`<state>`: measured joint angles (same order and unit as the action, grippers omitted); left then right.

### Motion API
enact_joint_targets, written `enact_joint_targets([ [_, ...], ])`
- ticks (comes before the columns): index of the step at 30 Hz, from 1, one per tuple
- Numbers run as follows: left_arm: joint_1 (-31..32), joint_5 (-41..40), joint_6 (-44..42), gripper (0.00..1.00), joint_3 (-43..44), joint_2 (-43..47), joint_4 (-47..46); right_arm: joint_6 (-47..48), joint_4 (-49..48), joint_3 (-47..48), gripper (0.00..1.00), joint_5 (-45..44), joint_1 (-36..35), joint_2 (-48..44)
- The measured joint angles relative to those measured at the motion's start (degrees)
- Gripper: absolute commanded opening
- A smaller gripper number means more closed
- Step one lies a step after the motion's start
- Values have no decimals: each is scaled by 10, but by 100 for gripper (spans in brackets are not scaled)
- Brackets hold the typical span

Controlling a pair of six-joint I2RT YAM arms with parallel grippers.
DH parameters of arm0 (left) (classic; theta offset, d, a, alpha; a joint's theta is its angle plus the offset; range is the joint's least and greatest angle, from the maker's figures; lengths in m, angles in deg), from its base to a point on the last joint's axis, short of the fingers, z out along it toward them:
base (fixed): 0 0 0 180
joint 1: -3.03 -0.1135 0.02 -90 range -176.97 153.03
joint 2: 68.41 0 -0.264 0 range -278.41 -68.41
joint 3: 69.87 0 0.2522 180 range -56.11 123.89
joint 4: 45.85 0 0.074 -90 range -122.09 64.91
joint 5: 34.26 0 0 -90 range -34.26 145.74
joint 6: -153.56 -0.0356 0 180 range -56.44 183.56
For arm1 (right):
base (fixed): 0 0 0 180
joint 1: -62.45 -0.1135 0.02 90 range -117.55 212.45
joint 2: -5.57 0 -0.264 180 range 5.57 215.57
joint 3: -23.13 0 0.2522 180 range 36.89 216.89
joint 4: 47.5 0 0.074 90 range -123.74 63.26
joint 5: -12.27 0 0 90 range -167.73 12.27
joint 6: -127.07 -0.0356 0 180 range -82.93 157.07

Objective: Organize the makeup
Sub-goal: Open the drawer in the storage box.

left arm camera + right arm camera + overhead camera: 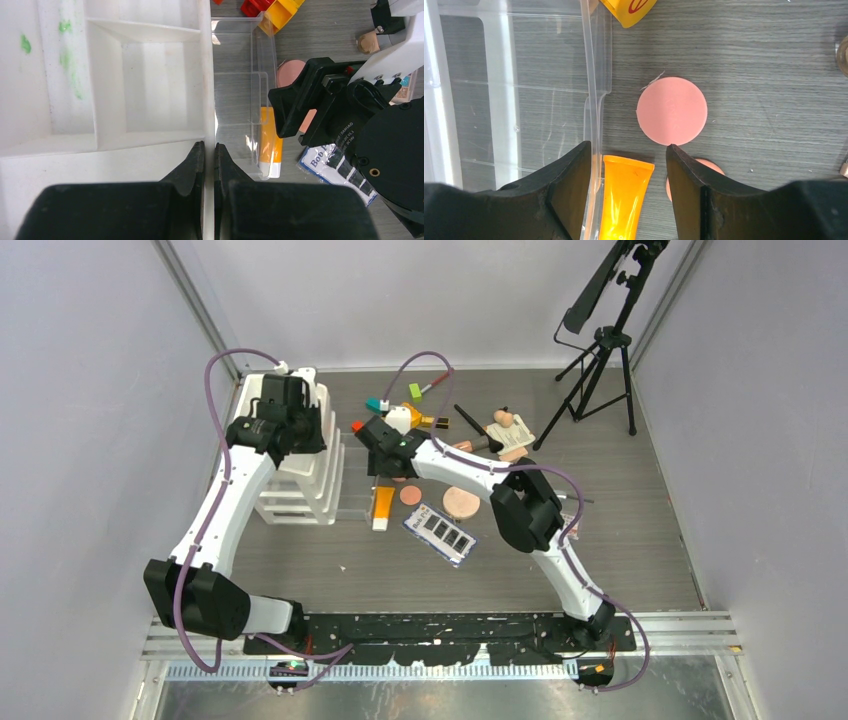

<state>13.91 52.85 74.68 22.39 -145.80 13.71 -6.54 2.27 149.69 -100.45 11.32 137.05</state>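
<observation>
An orange tube (626,195) with a white cap lies on the table beside the clear tray (594,100). My right gripper (626,150) is open above it, its fingers standing either side of the tube's crimped end and the tray's wall, with nothing gripped. A pink compact (672,110) lies just ahead, and a peach compact (461,502) is partly hidden behind the right finger. A pack of bobby pins lies nearer the arms. My left gripper (209,155) is shut on the side wall of the white organizer (150,95).
A yellow-and-red toy brick (280,11), small teal (375,405), green (414,391) and red (357,426) blocks, a black brush (470,420), a red pencil (432,385) and beige items (510,430) sit at the back. A tripod (605,340) stands at the far right.
</observation>
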Motion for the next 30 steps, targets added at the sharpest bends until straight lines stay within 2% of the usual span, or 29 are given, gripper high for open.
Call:
enact_joint_targets([
  [8,0,1,0,0,0,0,0,3,4,-21,64,0,5,-18],
  [22,-1,-4,-10,0,0,0,0,3,-66,-72,73,97,15,-30],
  [30,-1,-5,-11,0,0,0,0,7,-117,-134,74,107,15,-113],
])
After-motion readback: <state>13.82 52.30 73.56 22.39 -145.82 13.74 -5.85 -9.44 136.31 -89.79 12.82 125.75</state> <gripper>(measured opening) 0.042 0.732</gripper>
